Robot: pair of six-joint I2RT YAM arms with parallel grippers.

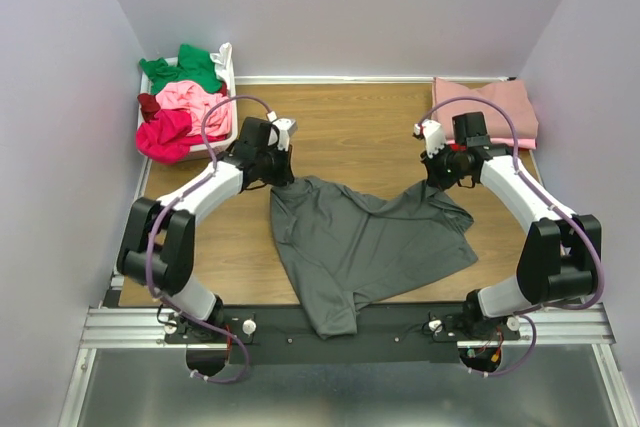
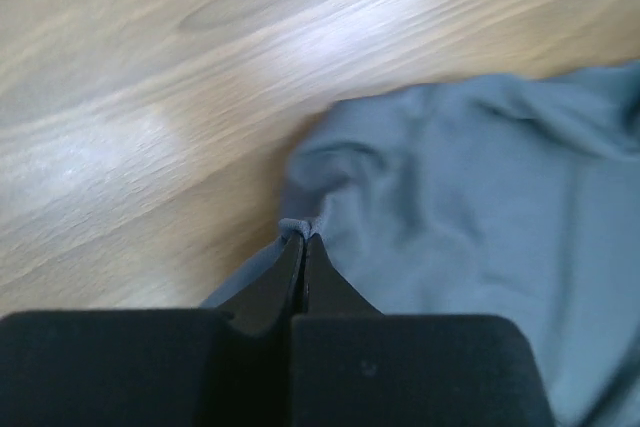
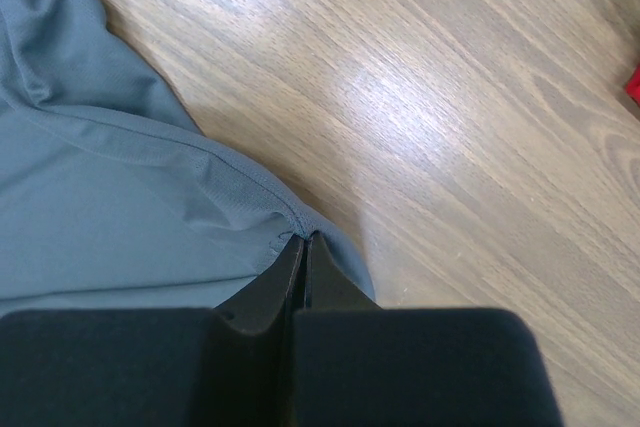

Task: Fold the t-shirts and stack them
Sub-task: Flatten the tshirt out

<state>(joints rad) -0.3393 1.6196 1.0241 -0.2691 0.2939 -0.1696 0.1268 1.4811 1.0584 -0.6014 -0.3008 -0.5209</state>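
Spreading step: left tool (image 2: 303, 240) and right tool (image 3: 304, 238) each pinched shut on far edges (hem or shoulder, unclear) of grey shirt (image 1: 365, 242) lying rumpled mid-desk (image 1: 350, 122); next, let go with left tool and grip shirt again.

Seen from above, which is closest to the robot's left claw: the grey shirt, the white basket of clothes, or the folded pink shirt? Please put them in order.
1. dark grey t-shirt, in the middle; the left gripper is pinching its corner.
2. white basket, far left corner.
3. folded pink t-shirt, far right corner.
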